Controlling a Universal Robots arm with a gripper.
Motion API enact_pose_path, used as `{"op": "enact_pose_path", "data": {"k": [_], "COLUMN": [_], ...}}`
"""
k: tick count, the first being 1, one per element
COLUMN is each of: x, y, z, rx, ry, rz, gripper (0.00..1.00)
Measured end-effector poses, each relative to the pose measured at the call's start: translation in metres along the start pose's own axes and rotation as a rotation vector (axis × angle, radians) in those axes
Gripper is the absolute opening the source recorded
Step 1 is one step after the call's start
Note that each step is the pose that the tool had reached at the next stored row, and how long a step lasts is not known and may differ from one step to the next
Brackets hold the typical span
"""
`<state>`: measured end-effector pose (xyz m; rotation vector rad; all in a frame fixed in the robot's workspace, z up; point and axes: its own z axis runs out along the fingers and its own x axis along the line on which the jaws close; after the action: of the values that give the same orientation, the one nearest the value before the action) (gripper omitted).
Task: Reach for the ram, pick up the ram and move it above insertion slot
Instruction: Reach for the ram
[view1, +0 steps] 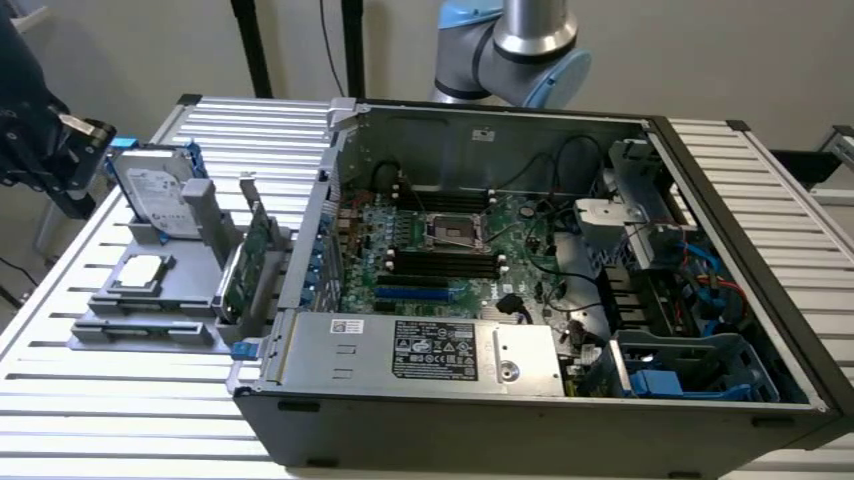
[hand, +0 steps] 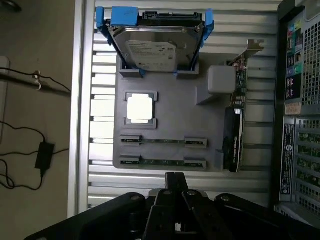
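Note:
Two rams lie side by side in holders on the grey fixture (hand: 172, 107); they are thin green sticks, one (hand: 162, 141) closer to the CPU and the other (hand: 162, 162) closer to my gripper. My gripper (hand: 174, 176) hovers above the fixture's edge just short of the nearer ram, its fingers pressed together and holding nothing. In the exterior view the gripper (view1: 54, 160) hangs high at the far left, above the fixture (view1: 147, 300). The ram slots (view1: 441, 262) are dark rows on the motherboard inside the open computer case (view1: 534, 400).
The fixture also carries a silver hard drive with blue rails (hand: 152, 45), a square CPU (hand: 140, 107) and a green expansion card with a metal bracket (hand: 235, 120). The slatted aluminium table (view1: 120, 420) ends to the exterior view's left. Cables crowd the case's right side (view1: 707, 290).

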<state>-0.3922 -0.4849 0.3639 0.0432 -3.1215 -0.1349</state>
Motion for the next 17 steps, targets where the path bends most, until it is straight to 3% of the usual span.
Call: {"op": "enact_pose_path", "data": {"k": [17], "x": [0.0], "y": [-0.0005], "z": [0.0044], "rx": [0.005], "ry": [0.0263], "rz": [-0.301], "gripper": [0.11]}}
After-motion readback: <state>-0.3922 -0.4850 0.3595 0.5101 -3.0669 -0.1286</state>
